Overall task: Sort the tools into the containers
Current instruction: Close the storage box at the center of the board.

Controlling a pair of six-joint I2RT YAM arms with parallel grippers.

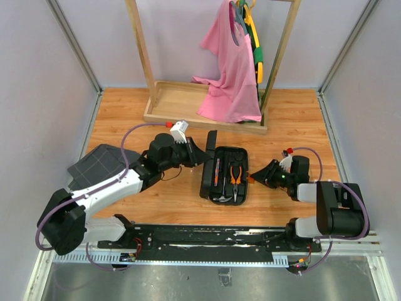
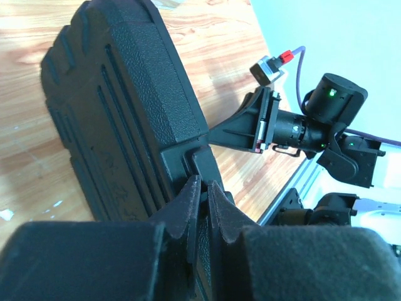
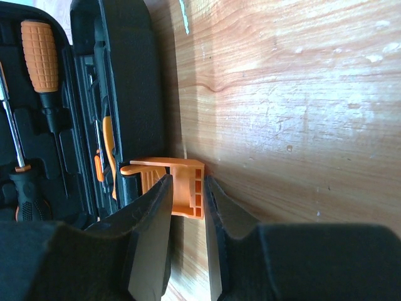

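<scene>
The black tool case (image 1: 233,152) lies open mid-table with its lid (image 1: 210,150) standing upright on the left side. Pliers (image 1: 235,179), a screwdriver (image 1: 216,172) and a hammer head (image 1: 219,197) rest in its slots. My left gripper (image 2: 203,188) is shut on the lid's edge, with the ribbed outer face of the lid (image 2: 119,106) filling the view. At the case's right side my right gripper (image 3: 187,188) is pinched shut on the orange latch (image 3: 188,182). An orange-handled screwdriver (image 3: 39,53) shows inside the case (image 3: 135,81).
A dark grey grid-patterned fabric (image 1: 97,164) lies at the left, beside my left arm. At the back stands a wooden rack (image 1: 175,106) with a pink shirt (image 1: 230,69) hanging on it. Grey walls close the table's sides.
</scene>
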